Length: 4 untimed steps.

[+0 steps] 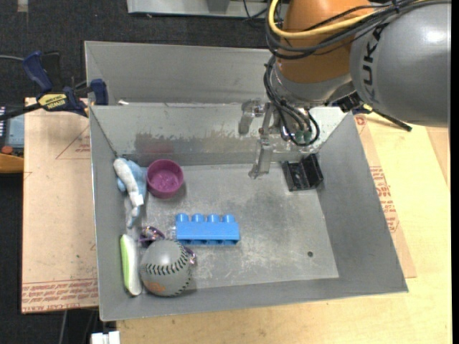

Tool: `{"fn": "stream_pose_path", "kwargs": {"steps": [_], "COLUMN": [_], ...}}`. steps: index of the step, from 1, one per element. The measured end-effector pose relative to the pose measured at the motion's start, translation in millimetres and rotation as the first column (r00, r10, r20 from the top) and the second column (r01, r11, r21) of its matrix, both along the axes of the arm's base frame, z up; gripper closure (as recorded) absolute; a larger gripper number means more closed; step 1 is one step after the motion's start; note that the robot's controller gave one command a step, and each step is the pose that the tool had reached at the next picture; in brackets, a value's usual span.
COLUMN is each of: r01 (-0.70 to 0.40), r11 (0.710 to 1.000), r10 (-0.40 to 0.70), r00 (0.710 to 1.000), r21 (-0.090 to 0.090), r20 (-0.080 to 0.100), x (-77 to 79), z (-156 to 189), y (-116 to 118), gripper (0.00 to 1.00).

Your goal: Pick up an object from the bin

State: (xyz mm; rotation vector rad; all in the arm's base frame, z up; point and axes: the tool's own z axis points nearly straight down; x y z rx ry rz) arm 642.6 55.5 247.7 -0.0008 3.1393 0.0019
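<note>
1. Candidates: blue brick (207, 229) lying long-axis left-right mid-floor, purple cup (165, 178) just up-left of it.
2. In front of those, grey baseball (167, 267) sits in the near-left corner.
3. Fingers spread wide and empty, the gripper (278, 176) hangs over bare bin (287, 228) floor by the back wall, so everything but the black object just to its right is well off to the view's left.

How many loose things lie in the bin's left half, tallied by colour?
Purple: 2, cup, small trinket
Blue: 1, block
Grey: 1, ball
Pale blue-white: 1, tube
Green-white: 1, stick
Total: 6
</note>
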Motion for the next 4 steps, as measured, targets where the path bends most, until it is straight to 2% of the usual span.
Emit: {"fn": "stream_pose_path", "kwargs": {"steps": [1, 2, 3, 4], "r01": [-0.118, -0.373, -0.167, -0.297], "r11": [0.993, 0.928, 0.986, 0.955], "r10": [0.118, 0.373, 0.167, 0.297], "r00": [0.993, 0.928, 0.986, 0.955], "r21": [0.001, 0.0, 0.002, 0.002], "r20": [-0.002, 0.005, -0.006, 0.006], "x": [-45.7, -99.0, -95.1, -100.1], "z": [-125, -85, -136, -178], "y": [33, 74, 71, 62], "gripper": [0.0, 0.0, 0.0, 0.0]}}
